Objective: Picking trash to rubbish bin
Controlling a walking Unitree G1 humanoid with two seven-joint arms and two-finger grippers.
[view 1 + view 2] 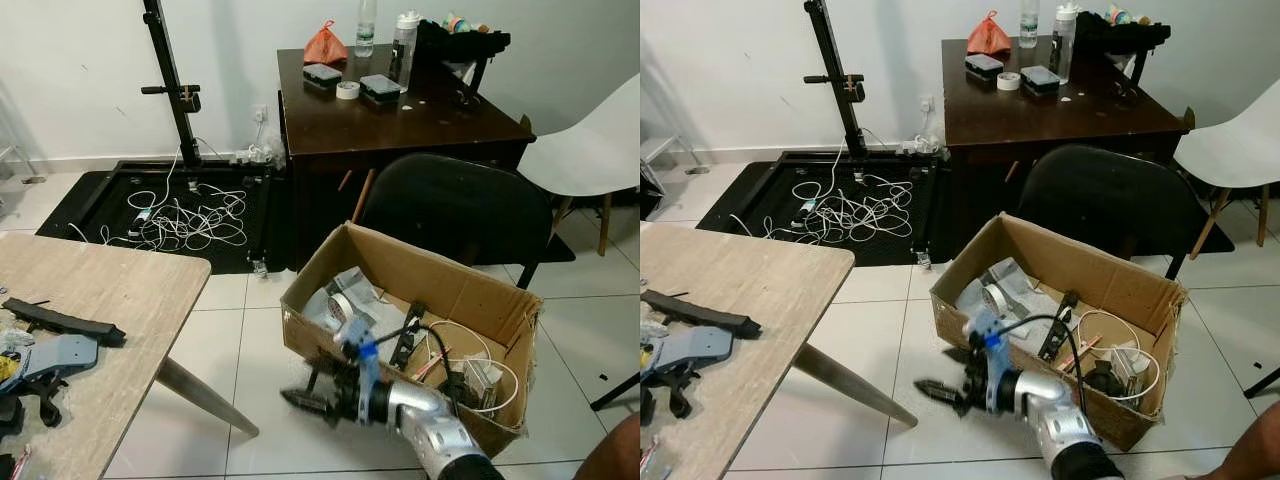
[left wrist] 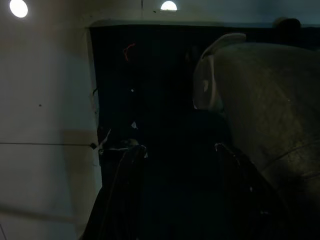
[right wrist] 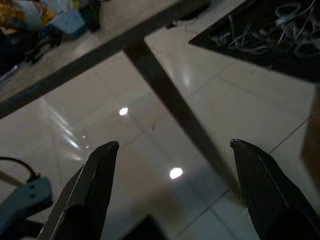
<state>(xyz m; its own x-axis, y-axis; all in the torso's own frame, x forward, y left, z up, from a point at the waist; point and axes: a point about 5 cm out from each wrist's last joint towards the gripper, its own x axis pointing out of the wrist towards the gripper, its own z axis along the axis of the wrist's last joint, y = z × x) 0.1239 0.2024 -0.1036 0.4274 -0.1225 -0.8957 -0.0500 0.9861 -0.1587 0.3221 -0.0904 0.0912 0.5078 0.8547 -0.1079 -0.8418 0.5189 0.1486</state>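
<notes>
An open cardboard box (image 1: 440, 265) stands on the tiled floor, holding a tape roll (image 1: 340, 305), white cables and other scraps. My right gripper (image 1: 297, 401) hangs low over the floor beside the box's front left corner. It is open with nothing between its fingers (image 3: 95, 170). On the wooden table (image 1: 100, 280) at the left lie a black strip (image 1: 60, 320), a blue-grey tool (image 1: 55, 357) and some wrappers. In the dark left wrist view, my left gripper (image 2: 177, 150) shows two faint fingers standing apart and open.
The table's slanted leg (image 1: 205, 395) runs across the floor to the left of my right gripper. A black chair (image 1: 455, 205) and a dark desk (image 1: 400, 115) stand behind the box. A white chair (image 1: 590, 150) is at the right. Tangled white cables (image 1: 190, 215) lie on a black mat.
</notes>
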